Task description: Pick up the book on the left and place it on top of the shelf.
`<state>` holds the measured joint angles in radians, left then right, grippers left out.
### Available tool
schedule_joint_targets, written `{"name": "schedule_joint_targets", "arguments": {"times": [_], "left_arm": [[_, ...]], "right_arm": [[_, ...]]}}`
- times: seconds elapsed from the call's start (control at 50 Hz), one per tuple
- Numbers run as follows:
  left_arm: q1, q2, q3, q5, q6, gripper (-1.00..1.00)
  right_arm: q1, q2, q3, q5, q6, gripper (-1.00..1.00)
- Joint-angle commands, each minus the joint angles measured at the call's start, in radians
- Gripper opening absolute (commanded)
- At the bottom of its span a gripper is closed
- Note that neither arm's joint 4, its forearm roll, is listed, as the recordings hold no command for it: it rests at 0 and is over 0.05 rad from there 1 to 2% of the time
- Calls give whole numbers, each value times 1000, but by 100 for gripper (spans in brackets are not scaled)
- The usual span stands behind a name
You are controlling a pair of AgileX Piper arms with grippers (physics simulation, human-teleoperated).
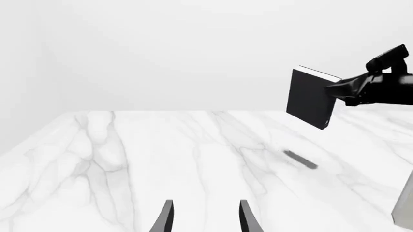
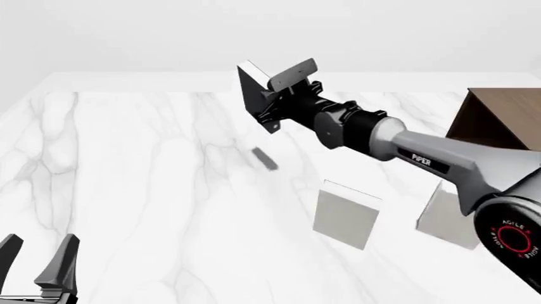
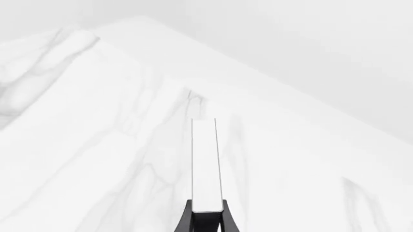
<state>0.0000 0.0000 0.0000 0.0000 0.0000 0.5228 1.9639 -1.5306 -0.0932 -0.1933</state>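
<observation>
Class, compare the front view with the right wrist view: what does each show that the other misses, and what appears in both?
Front only: the shelf, two white-grey books, the idle left gripper, and the right arm holding the book above the table. Right wrist only: the book's white page edge head-on, clamped between the fingers. Both: the book and the marble table.

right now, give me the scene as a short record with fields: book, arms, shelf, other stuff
book: black book held in the air above the table, its shadow on the marble below
right end effector: shut on the book's edge, white page edge showing between its fingers in the right wrist view
left end effector: open, holding nothing, low at the near left
shelf: dark brown shelf at the far right, nothing seen on its top
other books: two white-grey books standing near the shelf
</observation>
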Motion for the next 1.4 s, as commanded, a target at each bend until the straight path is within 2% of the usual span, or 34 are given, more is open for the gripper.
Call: {"name": "schedule_joint_targets", "arguments": {"times": [0.02, 0.14, 0.22, 0.64, 0.98, 1.06, 1.4], "left_arm": [[0, 0, 0, 0, 0, 100], [0, 0, 0, 0, 0, 100], [0, 0, 0, 0, 0, 100], [0, 0, 0, 0, 0, 100], [0, 0, 0, 0, 0, 100], [0, 0, 0, 0, 0, 100], [0, 0, 0, 0, 0, 100]], "right_arm": [[-3, -154, 125, -22, 5, -100], [-16, -245, 188, -14, -15, -100], [-20, -299, 231, 3, -55, -100], [-16, -567, 360, 110, -130, -100], [-69, -744, 447, 187, -178, -100], [-94, -782, 458, 207, -199, -100], [-187, -929, 487, 304, -227, -100]]}}
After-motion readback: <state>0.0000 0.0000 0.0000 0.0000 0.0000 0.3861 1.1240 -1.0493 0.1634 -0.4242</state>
